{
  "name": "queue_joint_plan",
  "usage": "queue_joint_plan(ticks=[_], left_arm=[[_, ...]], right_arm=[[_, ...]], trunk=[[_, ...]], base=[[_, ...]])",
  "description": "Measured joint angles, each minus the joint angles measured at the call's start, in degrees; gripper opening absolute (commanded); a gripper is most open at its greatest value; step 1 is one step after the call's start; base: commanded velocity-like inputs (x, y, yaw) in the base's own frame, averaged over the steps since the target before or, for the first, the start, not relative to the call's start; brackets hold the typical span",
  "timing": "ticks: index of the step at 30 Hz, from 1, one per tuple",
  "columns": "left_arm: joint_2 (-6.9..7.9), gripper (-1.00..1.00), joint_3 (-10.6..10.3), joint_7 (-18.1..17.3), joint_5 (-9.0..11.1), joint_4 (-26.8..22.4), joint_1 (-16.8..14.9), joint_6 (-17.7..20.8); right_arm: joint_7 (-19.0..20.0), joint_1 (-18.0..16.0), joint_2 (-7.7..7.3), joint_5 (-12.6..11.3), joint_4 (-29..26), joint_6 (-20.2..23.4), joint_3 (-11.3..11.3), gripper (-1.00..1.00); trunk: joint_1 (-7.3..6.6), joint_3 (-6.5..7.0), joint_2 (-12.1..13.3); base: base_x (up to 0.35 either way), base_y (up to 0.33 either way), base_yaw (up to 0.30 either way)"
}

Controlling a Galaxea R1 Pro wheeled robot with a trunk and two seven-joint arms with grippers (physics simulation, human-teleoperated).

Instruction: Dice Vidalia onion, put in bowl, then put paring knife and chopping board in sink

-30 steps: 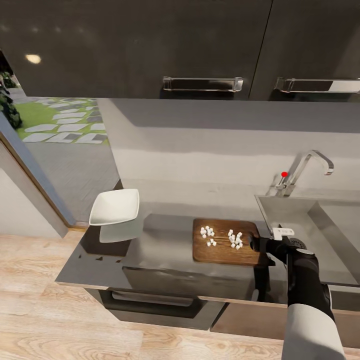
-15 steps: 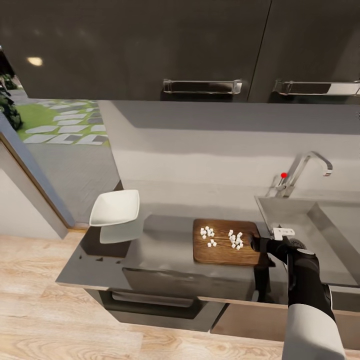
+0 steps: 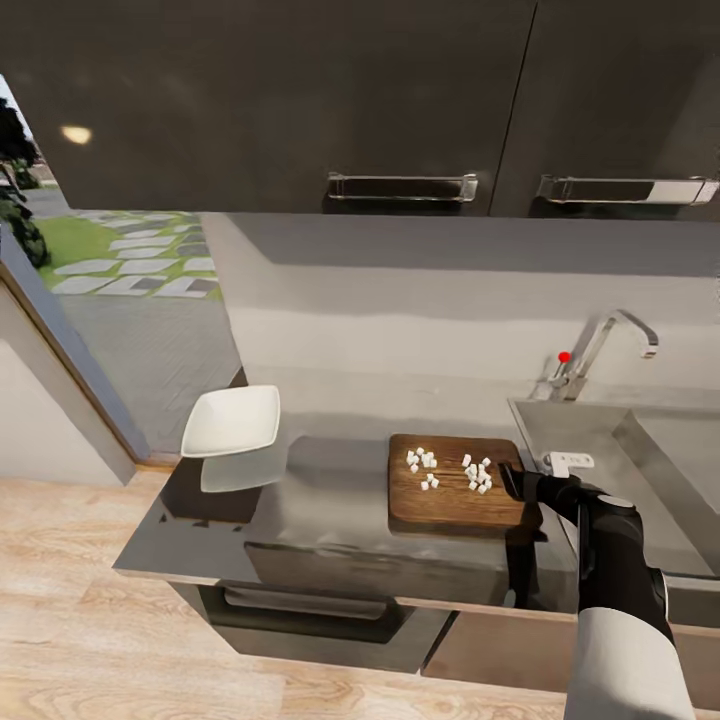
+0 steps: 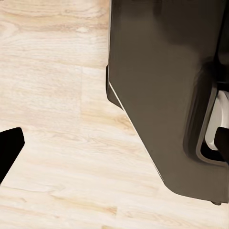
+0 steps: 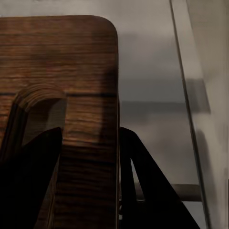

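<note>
Chopping board [image 3: 455,483] is held just above the grey countertop [image 3: 330,500], and the right claw [image 3: 512,482] grips its end nearest the sink [image 3: 640,450]. In the right wrist view one dark finger [image 5: 28,186] passes through the oval handle hole and the other finger [image 5: 152,191] is pressed against the board's [image 5: 62,81] outer edge, so the claw is clamped on the board. Small white onion cubes [image 3: 450,470] lie on the board just ahead of the claw. The small white block [image 3: 568,462] just beyond the claw, seen over the sink, is part of the right wrist.

Compared with one second ago, the whole head picture has shifted a little down and the tap [image 3: 600,350] now stands lower, so the camera moved; the board, the cubes and the claw keep the same relation to each other.

The right arm [image 3: 615,600] rises from the lower edge of the head view, white at the forearm and black at the wrist, reaching forward and a little inward to the board.

Well away from the claw, past the far end of the board, the white bowl [image 3: 232,420] sits near the counter's corner.

The left wrist view shows the pale wooden floor [image 4: 52,119] and a dark body panel [image 4: 162,90]. Two dark tips of the left claw [image 4: 9,148] show at opposite edges; that claw is wide apart.
</note>
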Motion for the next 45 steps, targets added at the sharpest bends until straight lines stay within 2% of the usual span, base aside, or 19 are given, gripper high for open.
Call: queue_joint_plan(ticks=[15,21,33,45], left_arm=[[0.0,1.0,0.0,0.0,0.0,0.0,0.0,0.0],[0.0,1.0,0.0,0.0,0.0,0.0,0.0,0.0],[0.0,1.0,0.0,0.0,0.0,0.0,0.0,0.0],[0.0,1.0,0.0,0.0,0.0,0.0,0.0,0.0]], right_arm=[[-0.5,0.0,-0.17,0.1,-0.2,-0.1,-0.1,-1.0],[-2.3,0.0,-0.18,0.1,-1.1,-0.1,0.1,-1.0],[-2.6,0.0,-0.18,0.1,-1.3,-0.1,0.1,-1.0],[-2.6,0.0,-0.17,0.0,-1.3,-0.1,0.0,-1.0]], trunk=[[0.0,1.22,0.0],[0.0,1.31,0.0],[0.0,1.35,0.0],[0.0,2.36,0.0]], base=[[0.0,0.0,0.0],[0.0,0.0,0.0],[0.0,0.0,0.0],[0.0,0.0,0.0]])
